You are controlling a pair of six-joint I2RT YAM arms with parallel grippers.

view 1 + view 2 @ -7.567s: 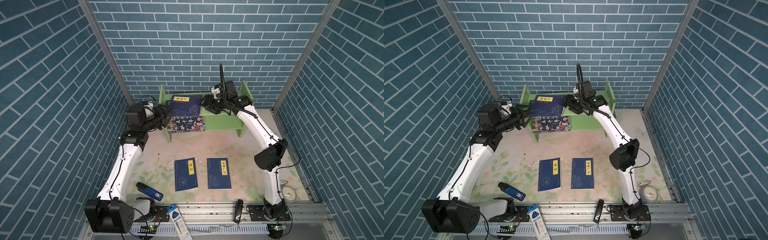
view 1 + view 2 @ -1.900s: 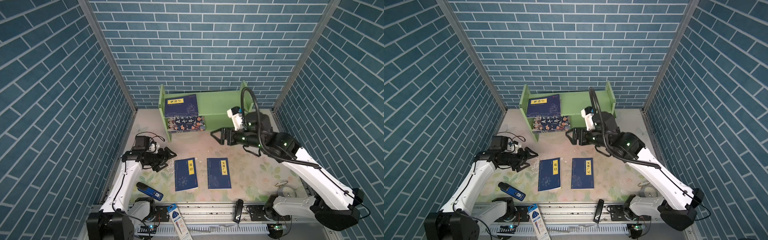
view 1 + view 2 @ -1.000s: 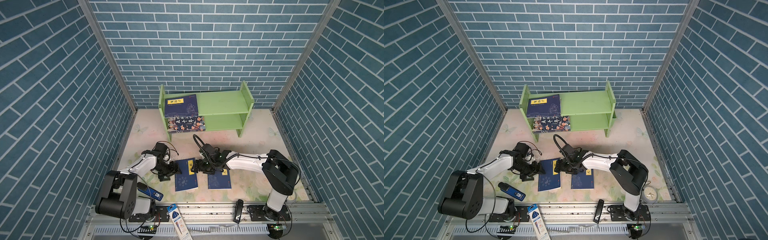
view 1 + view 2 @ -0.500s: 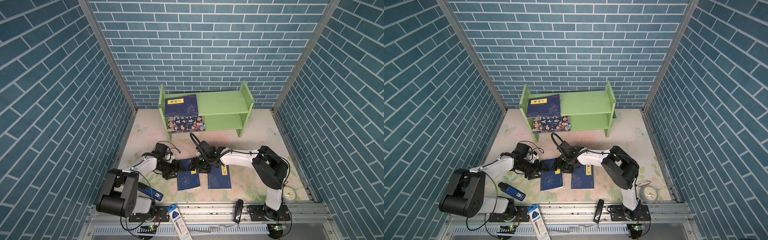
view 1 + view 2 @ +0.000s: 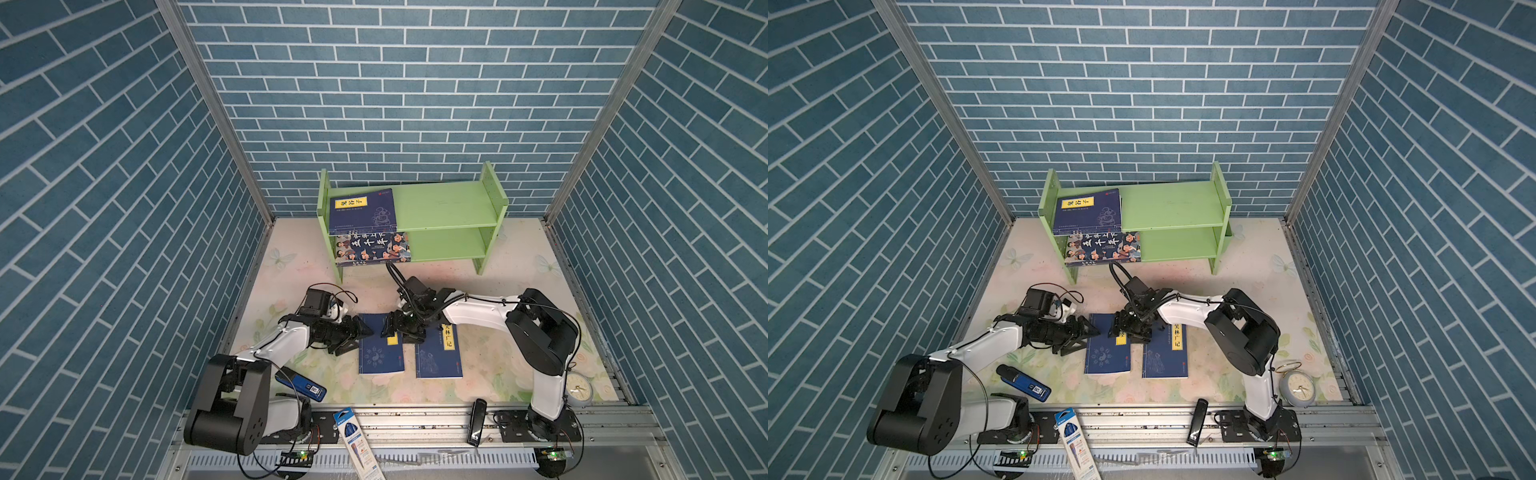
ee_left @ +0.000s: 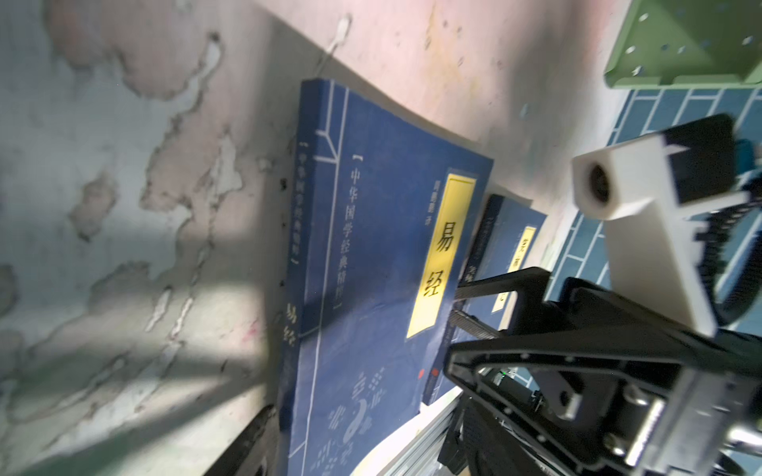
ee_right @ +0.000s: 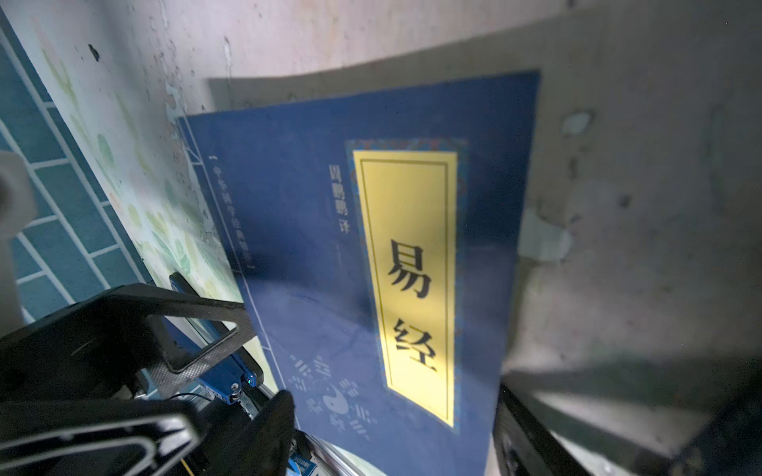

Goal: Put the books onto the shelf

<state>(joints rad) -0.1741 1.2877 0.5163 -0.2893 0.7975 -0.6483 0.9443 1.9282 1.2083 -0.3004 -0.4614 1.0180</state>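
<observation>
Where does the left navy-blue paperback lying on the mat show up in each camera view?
In a top view: navy-blue paperback lower centre.
In a top view: lower centre.
Left wrist: fills the middle.
Right wrist: fills the middle.
Shared landmark: its yellow title label.

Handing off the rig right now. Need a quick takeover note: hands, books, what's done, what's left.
Left hand: open, holding nothing, at the left edge of the left loose book.
Right hand: open, holding nothing, over that book's far right corner.
Shelf: navy book on the top tier, cartoon-face book on the lower tier, both at the left end.
Right loose book lies flat beside the left one, in front of the shelf.
Done: two shelved. Left: both loose books, probably the left one first.
</observation>
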